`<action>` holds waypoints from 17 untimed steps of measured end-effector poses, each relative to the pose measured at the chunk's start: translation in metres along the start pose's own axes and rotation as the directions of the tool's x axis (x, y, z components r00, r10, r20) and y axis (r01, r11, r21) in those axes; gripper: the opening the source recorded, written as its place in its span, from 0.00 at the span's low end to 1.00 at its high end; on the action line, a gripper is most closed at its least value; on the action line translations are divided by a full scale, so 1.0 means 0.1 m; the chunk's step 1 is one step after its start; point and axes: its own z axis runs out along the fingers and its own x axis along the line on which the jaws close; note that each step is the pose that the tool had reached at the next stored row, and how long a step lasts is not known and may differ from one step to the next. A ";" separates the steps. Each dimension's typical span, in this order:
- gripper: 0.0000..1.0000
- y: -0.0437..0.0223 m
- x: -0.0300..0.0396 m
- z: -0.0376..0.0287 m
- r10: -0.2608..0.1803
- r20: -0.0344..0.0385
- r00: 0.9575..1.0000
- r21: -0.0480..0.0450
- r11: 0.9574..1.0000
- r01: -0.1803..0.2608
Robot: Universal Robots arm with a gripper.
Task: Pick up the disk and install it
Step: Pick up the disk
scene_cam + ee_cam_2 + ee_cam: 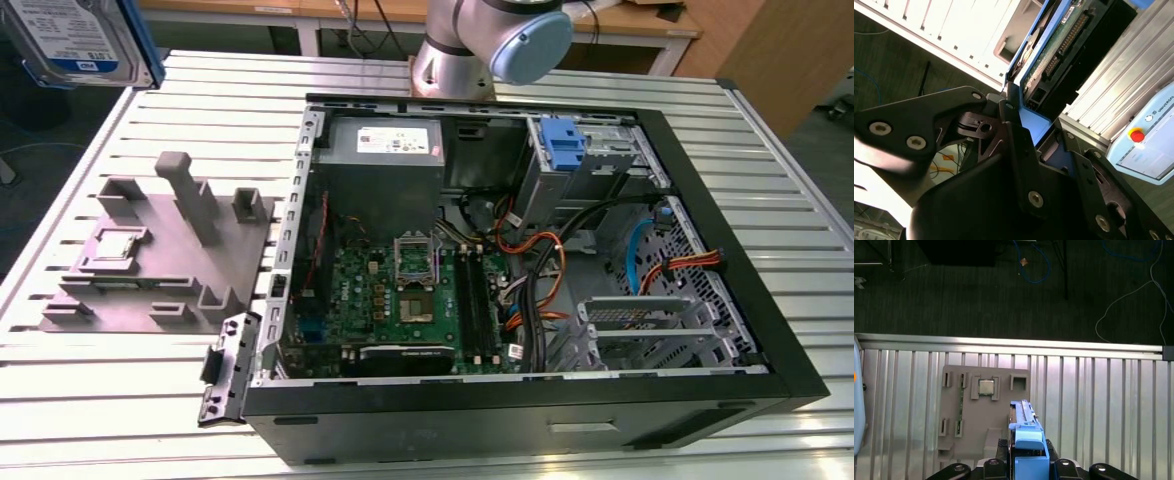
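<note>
One disk aloft: I see the flat grey metal disk point(80, 40), white-and-blue label facing sideways and framed by a blue plastic carrier. It is held in the air at the far corner of the exterior view's left, off the slatted aluminium surface point(107, 400).
Jaws: clenched on the disk; in the second wrist view I see black fingers point(1016, 145) pressed to either side of the carrier's end.
Fixture: a grey plastic fixture block point(160, 250) lies on the surface below the disk. In the first wrist view it carries a small square silver chip point(986, 387).
Case: an open black computer case point(534, 420) sits just beside the fixture.
Inside: a green circuit board point(400, 290) and a grey power supply box point(384, 140).
Arm: its silver-and-blue joint point(494, 40) stands behind the case.
Drive bay: an upright blue plastic bracket point(566, 145), well apart from the disk.
</note>
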 end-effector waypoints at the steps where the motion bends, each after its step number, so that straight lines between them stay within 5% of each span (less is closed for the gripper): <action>1: 0.37 -0.002 0.000 0.000 0.000 0.000 1.000 0.000 1.000 0.000; 17: 0.37 -0.036 0.001 -0.001 0.000 0.000 1.000 0.000 1.000 0.000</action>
